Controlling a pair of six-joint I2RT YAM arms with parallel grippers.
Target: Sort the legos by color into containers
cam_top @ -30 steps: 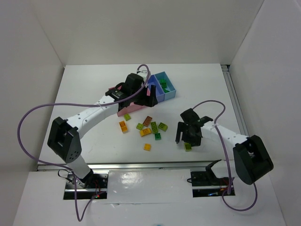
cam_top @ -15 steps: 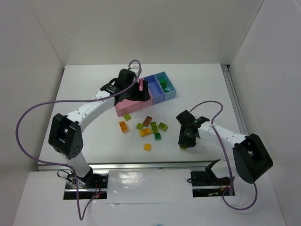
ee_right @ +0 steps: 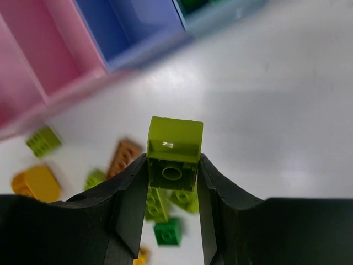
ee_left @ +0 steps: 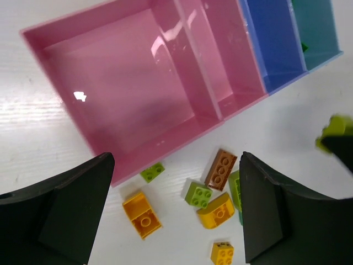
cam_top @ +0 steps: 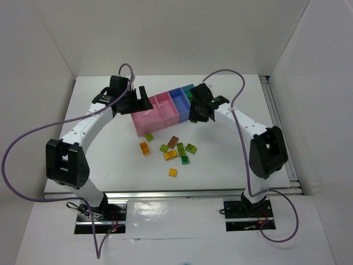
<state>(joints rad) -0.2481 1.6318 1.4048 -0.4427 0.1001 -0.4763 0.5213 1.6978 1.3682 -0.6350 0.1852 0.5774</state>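
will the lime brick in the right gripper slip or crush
Probably rigid: the lime brick shows square, undeformed edges in the shut right gripper. Its glossy plastic may slip, since only its lower half is pinched.

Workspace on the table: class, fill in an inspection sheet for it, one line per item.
Surface: white table.
Job's things: joined row of containers, two pink and two blue; loose legos on the table in front of the row; one lime brick held.
Clutter: nothing seen.
Hands: left hand open, at the pink end of the row; right hand shut on the lime brick, near the blue end.
Cables: a purple cable loops off each arm.
Surroundings: white walls.
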